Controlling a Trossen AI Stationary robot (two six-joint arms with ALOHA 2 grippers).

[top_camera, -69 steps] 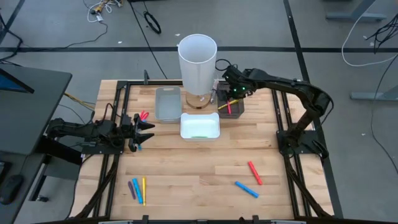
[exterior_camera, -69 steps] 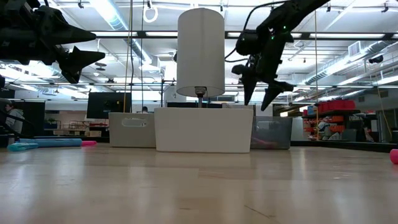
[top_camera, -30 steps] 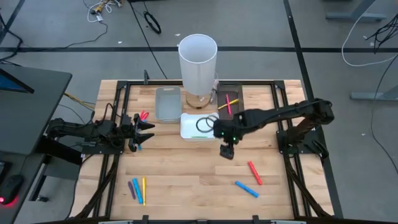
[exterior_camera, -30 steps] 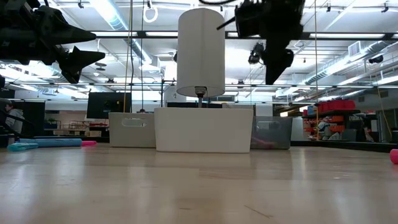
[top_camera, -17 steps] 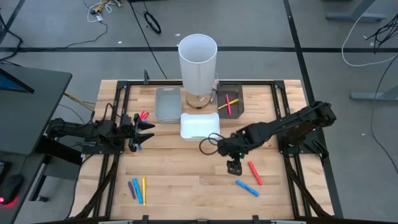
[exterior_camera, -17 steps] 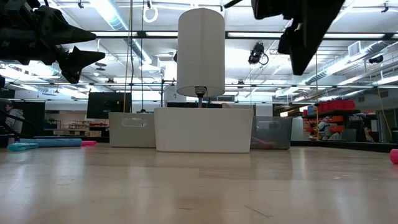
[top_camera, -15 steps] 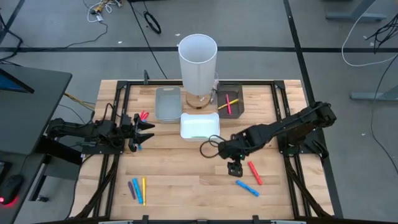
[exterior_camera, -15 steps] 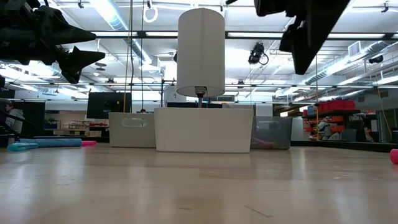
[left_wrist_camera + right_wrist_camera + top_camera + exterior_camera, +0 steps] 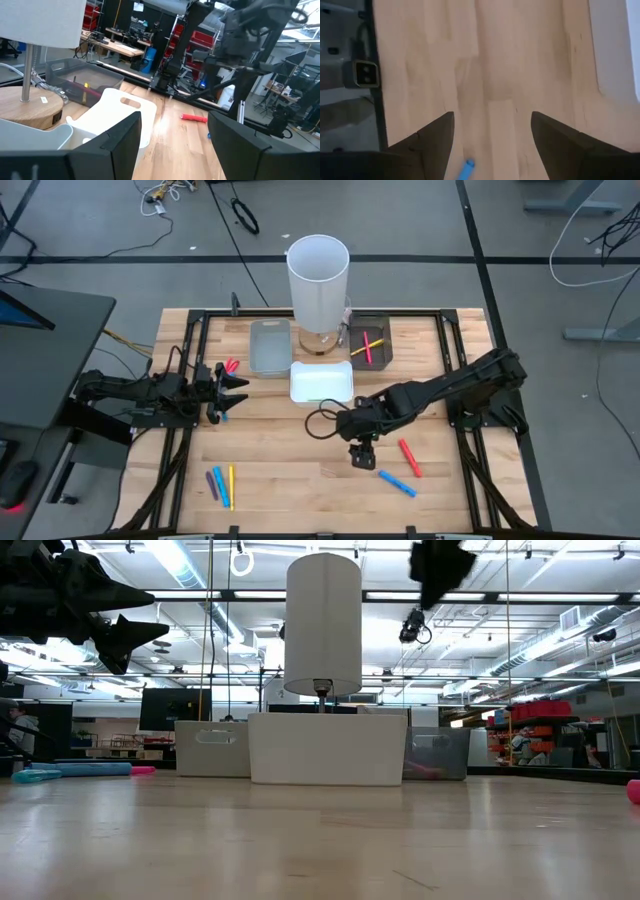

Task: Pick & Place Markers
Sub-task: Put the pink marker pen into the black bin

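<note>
My right gripper (image 9: 360,455) is open and empty above the table's near right part; in its wrist view (image 9: 492,145) its fingers stand over bare wood, with a blue marker's tip (image 9: 466,170) just below. A red marker (image 9: 409,457) and a blue marker (image 9: 397,483) lie flat on the table to its right. My left gripper (image 9: 235,390) waits open and empty at the left, near pink markers (image 9: 231,365). Purple, blue and yellow markers (image 9: 221,485) lie at the near left. A yellow and a pink marker (image 9: 367,345) lie in the dark tray (image 9: 384,330).
A tall white cylinder (image 9: 318,280) stands at the far middle on a wooden base. A grey tray (image 9: 268,346) and a white tray (image 9: 321,383) sit in front of it. A black frame (image 9: 455,380) runs along the table's sides. Bare wood lies in the near middle.
My right gripper has gone from over the dark tray toward the table's near edge, then a little toward the left edge, ending over the wood left of the red and blue markers. The markers have not moved.
</note>
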